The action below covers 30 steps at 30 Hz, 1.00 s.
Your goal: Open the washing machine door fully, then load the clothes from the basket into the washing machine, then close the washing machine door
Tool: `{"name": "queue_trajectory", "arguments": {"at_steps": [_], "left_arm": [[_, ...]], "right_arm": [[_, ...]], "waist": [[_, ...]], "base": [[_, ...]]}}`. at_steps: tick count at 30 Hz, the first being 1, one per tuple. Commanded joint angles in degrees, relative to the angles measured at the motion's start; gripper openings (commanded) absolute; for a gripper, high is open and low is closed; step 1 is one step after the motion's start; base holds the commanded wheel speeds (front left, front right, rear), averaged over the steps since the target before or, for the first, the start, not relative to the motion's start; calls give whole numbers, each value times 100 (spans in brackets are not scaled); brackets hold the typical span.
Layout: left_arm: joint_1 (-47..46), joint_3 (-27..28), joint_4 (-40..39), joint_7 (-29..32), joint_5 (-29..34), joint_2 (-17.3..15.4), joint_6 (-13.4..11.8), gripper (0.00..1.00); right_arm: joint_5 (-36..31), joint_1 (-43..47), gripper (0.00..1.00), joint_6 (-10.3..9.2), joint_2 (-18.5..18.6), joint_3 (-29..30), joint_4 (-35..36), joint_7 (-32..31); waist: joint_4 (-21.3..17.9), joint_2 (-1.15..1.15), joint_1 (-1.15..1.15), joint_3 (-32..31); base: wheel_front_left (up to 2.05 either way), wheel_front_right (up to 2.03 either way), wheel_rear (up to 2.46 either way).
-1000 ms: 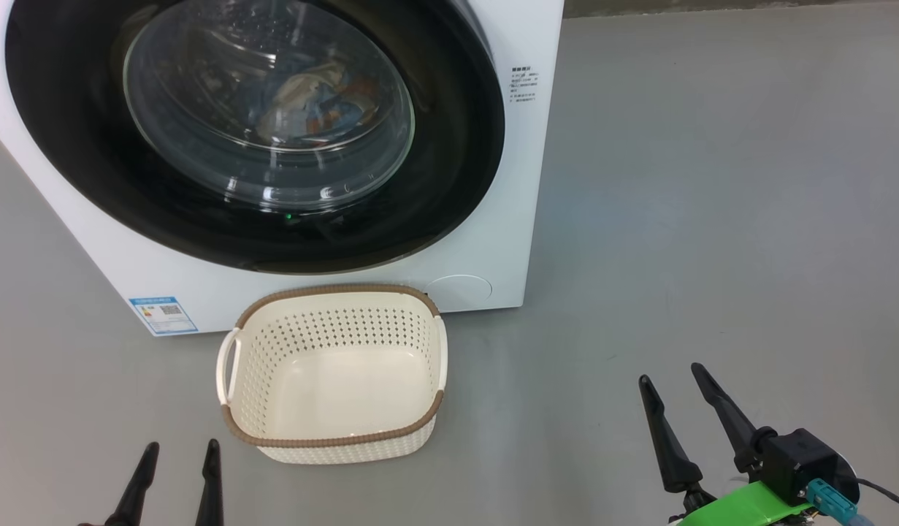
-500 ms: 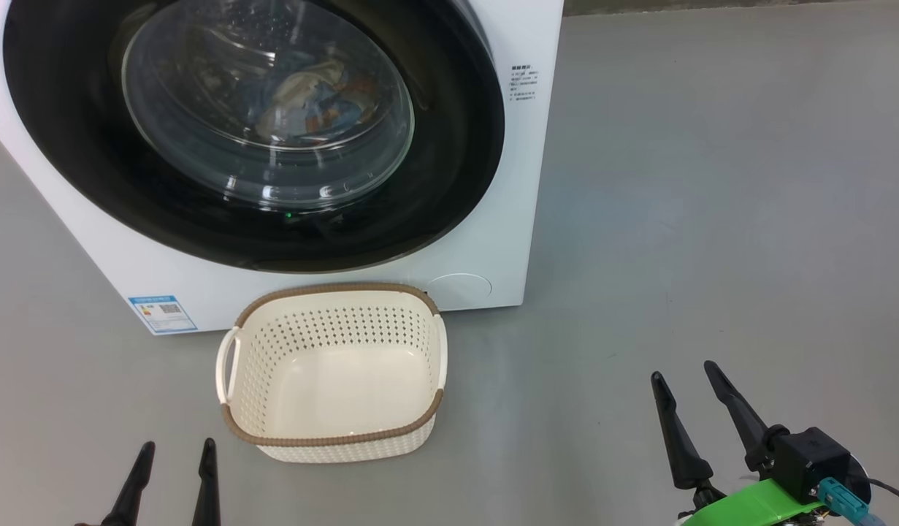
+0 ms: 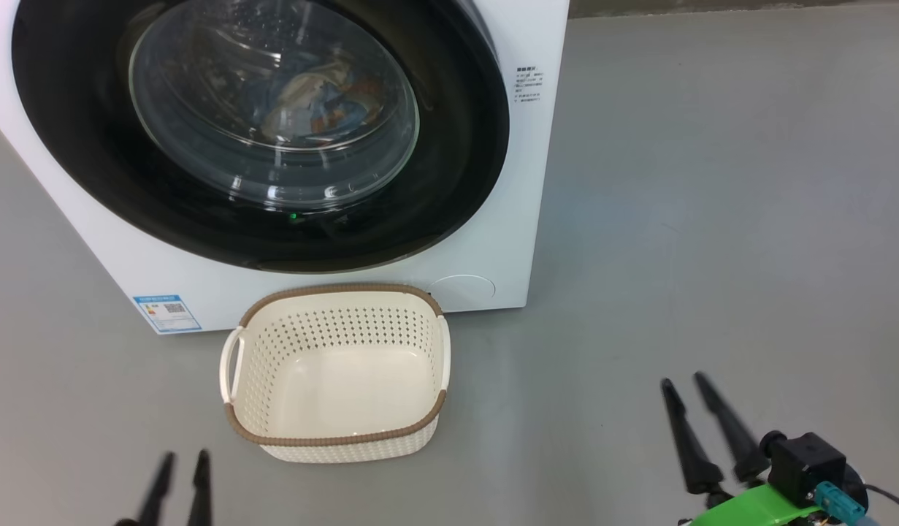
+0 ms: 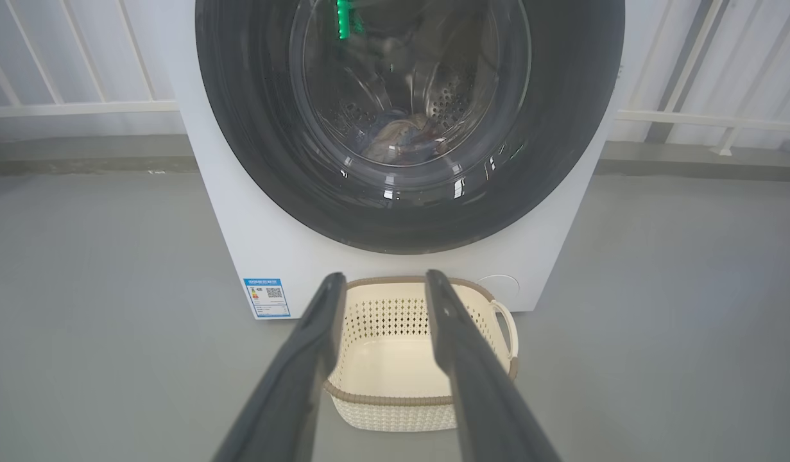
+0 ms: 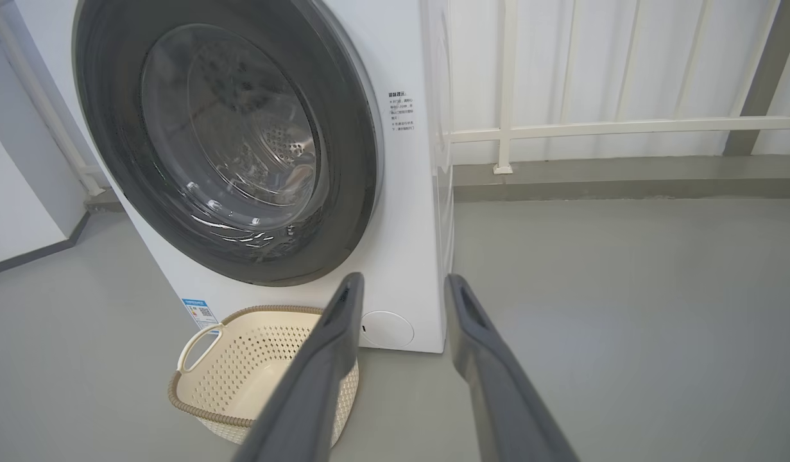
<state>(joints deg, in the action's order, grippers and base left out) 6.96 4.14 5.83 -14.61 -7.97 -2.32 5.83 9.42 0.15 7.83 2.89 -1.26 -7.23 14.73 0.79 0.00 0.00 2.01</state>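
We're seeing the door [image 3: 259,131] looking shut at 11 o'clock, the clothes [image 3: 318,98] behind its glass, and the basket [image 3: 332,440] sitting empty at 6 o'clock from it. The left gripper [image 3: 184,459] and right gripper [image 3: 681,380] are hanging parted, gripping nothing. We're judging only a latch check is remaining, best done by pressing the rim squarely.

Surface notes: gloss on the machine, matt nearly everywhere else.
Casing of the washing machine [image 3: 507,248] is smooth white with a light sheen; the washing machine door [image 3: 449,183] has a glossy black rim and a clear glass bowl throwing highlights. The drum [image 4: 449,102] is bright perforated steel, and the clothes [image 3: 310,98] inside are soft crumpled cloth. The basket [image 3: 332,449] is cream plastic, satin, with a brown woven-look rim. The floor [image 3: 712,219] is smooth matt grey. The left gripper [image 3: 185,459] and right gripper [image 3: 681,380] have dark matt fingers, with a green plastic bracket [image 3: 756,508] at the right wrist.
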Motion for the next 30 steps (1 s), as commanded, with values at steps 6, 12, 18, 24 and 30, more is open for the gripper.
{"name": "queue_trajectory", "arguments": {"at_steps": [6,12,18,24,30], "left_arm": [[-32,23,187,100,-262,42,5,0],[-79,22,207,192,-673,37,13,0],[-140,23,232,281,-1079,32,21,0],[-202,32,261,378,-1482,27,29,0],[-266,43,293,478,-1886,23,37,0]], "right_arm": [[282,16,0,-1,11,-7,-134,-43],[714,-15,0,-3,41,-1,-166,-122],[1138,-57,0,-4,64,5,-200,-199],[1555,-89,0,-6,83,16,-226,-280],[1971,-119,0,-8,99,31,-251,-363]], "waist": [[-2,0,4,-8],[-6,0,3,-22],[-10,0,1,-24],[-14,0,0,-32],[-18,0,0,-41]], "base": [[0,0,0],[0,0,0],[0,0,0],[0,0,0],[0,0,0]]}}
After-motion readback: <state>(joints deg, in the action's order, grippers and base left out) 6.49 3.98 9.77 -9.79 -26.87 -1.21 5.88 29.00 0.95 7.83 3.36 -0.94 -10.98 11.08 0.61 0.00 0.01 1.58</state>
